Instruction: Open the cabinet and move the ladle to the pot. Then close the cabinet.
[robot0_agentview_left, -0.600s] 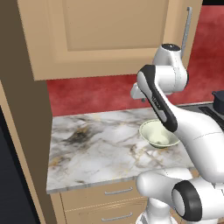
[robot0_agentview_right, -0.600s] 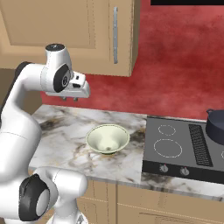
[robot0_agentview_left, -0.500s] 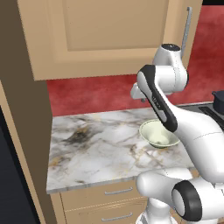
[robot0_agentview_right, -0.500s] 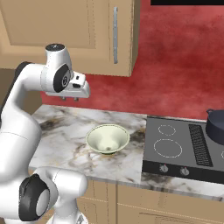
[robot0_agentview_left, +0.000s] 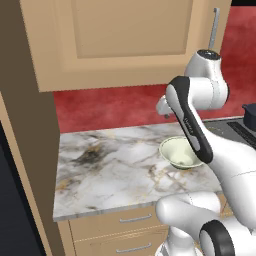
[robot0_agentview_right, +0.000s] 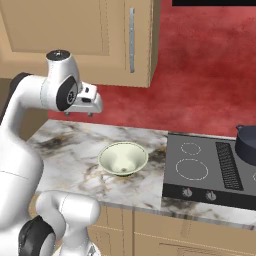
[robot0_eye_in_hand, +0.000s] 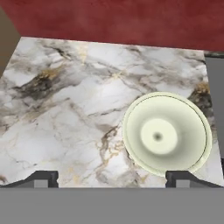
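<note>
Pincer held wide over the tabletop, cabinet shut above.

The pincer (robot0_eye_in_hand: 111, 177) is spread wide, nothing gripped, above the marble tabletop (robot0_eye_in_hand: 65, 113) just beside a pale green bowl (robot0_eye_in_hand: 165, 134). The cabinet (robot0_agentview_right: 75, 35) is seen closed overhead, its handle (robot0_agentview_right: 132, 40) up and to the right; the pot (robot0_agentview_right: 247, 142) is set well apart on the stove (robot0_agentview_right: 200, 170).

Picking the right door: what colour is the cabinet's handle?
Grey metal, a vertical bar handle on the light tan cabinet; clearest in the right base view.

Glossy white rounded arm (robot0_agentview_right: 22, 130); dark joints; grey lettering.
</note>
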